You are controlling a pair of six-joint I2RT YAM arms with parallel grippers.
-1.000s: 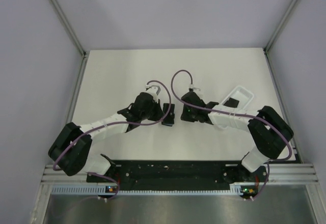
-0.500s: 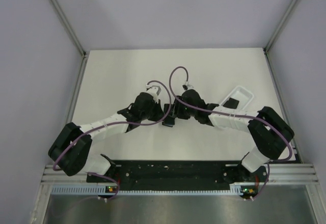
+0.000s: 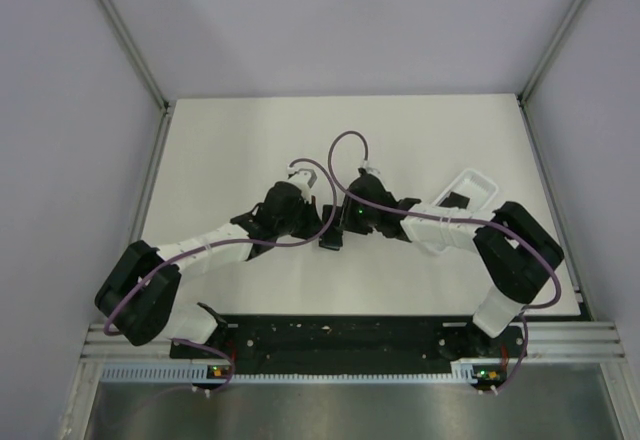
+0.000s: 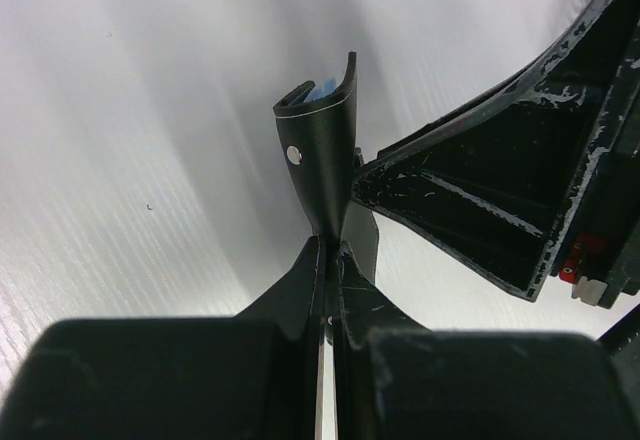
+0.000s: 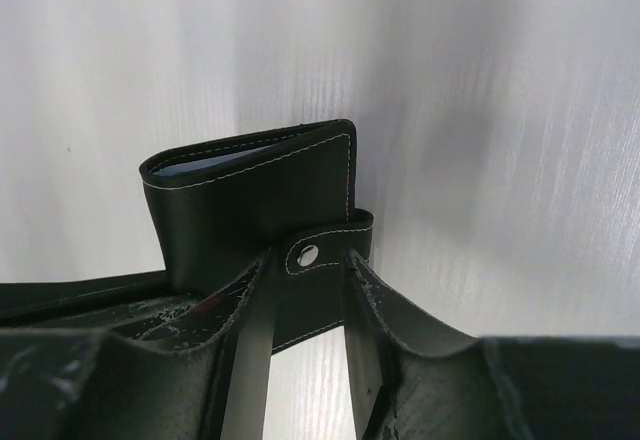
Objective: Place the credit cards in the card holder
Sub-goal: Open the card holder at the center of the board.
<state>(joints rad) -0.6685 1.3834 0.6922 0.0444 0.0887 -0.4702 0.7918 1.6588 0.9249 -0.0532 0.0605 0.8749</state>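
Note:
The card holder (image 4: 322, 160) is a black wallet with a pale dot and a blue-grey lining at its top. It stands on edge, and my left gripper (image 4: 330, 245) is shut on its lower edge. In the top view it is the small dark shape (image 3: 329, 240) between my left gripper (image 3: 318, 220) and my right gripper (image 3: 342, 222). In the right wrist view the wallet (image 5: 250, 200) fills the middle. Its snap strap (image 5: 325, 252) lies between the tips of my open right gripper (image 5: 308, 265). One dark credit card (image 3: 455, 200) lies in the white tray (image 3: 480, 182).
The white tray lies at the right of the table, under my right forearm. The right gripper's black body (image 4: 500, 200) sits close beside the wallet in the left wrist view. Purple cables (image 3: 340, 150) arch over both wrists.
My right gripper has moved slightly left, from close beside the wallet up to it, and its fingers now flank the strap. The left gripper holds the wallet in the same place.

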